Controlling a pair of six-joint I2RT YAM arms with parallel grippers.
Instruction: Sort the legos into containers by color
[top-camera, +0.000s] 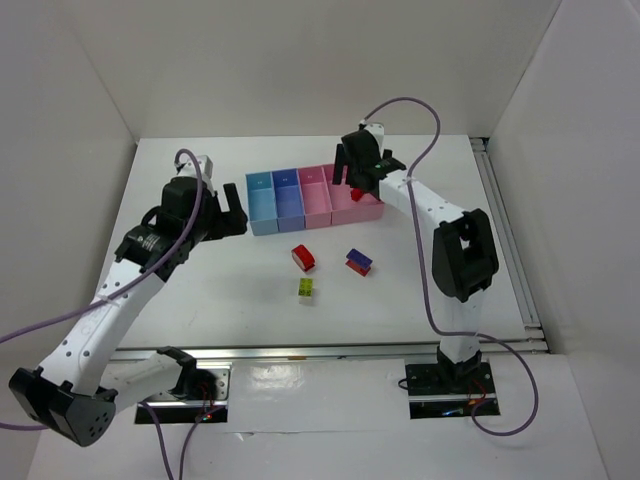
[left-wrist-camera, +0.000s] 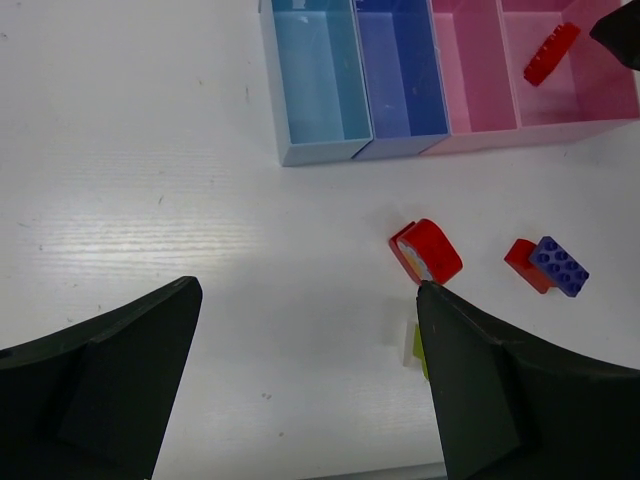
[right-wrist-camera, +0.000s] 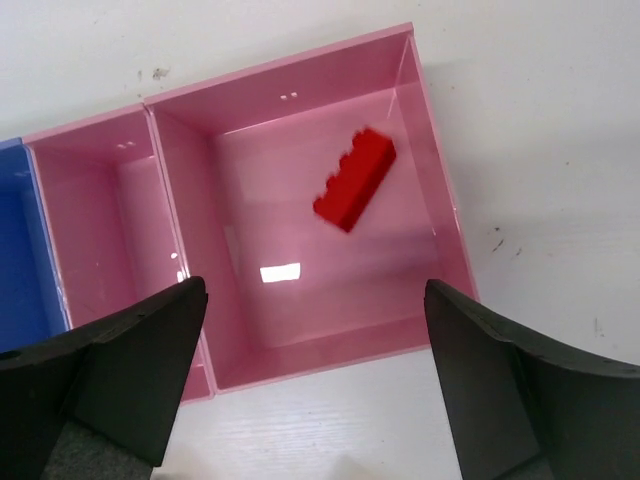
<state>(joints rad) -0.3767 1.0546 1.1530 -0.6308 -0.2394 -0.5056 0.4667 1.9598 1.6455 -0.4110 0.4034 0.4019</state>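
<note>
Sorting is just begun: one red brick (right-wrist-camera: 355, 180) is seen in the wide pink bin (right-wrist-camera: 440, 180), under the wide-spread right gripper (right-wrist-camera: 315, 290). Left at 6 o'clock are four more bricks (top-camera: 307, 288). The left gripper (left-wrist-camera: 310, 290) is spread wide too.

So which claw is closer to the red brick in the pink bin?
Right. The right gripper hangs directly over the red brick; the left gripper sits beyond the light blue bin.
</note>
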